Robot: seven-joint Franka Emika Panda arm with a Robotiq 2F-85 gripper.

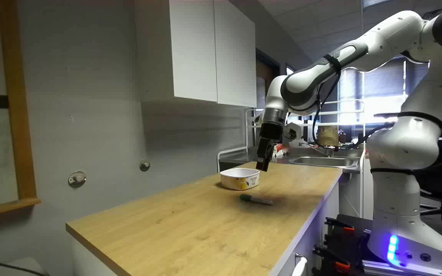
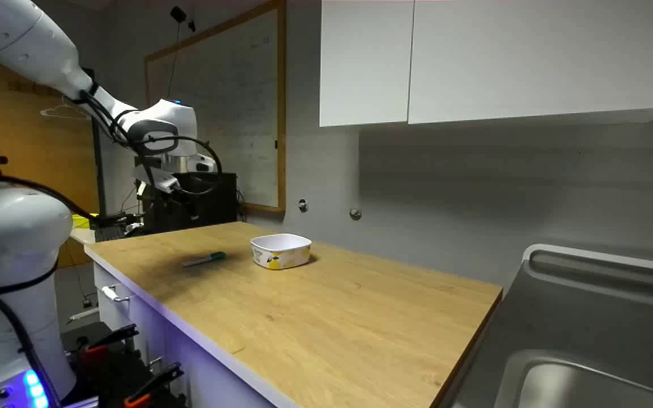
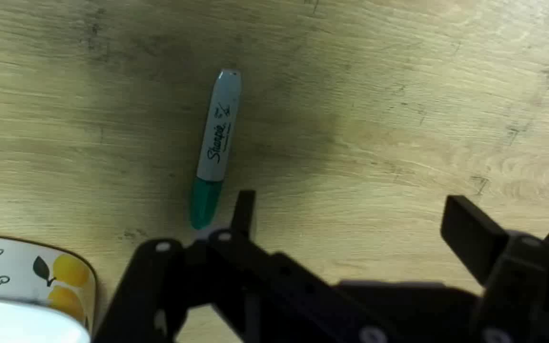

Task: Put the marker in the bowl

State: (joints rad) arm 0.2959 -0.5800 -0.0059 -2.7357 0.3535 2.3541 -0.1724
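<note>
The marker, grey with a green cap, lies flat on the wooden counter in both exterior views (image 1: 257, 199) (image 2: 204, 259). In the wrist view it (image 3: 216, 143) lies left of my fingers, its cap end close to the left finger. The bowl, white with lemon prints, stands upright beside the cap end in both exterior views (image 1: 240, 180) (image 2: 281, 253). Part of the bowl (image 3: 22, 276) shows at the lower left of the wrist view. My gripper (image 1: 262, 167) is above the counter, apart from both. In the wrist view the gripper (image 3: 349, 209) is open with nothing between its fingers.
The wooden counter (image 1: 190, 226) runs along a grey wall under white cabinets (image 1: 213, 53). A metal sink (image 1: 322, 161) adjoins one end, and its grey drainboard shows in an exterior view (image 2: 598, 306). The robot base with black clamps (image 2: 151, 382) stands by the counter's front edge.
</note>
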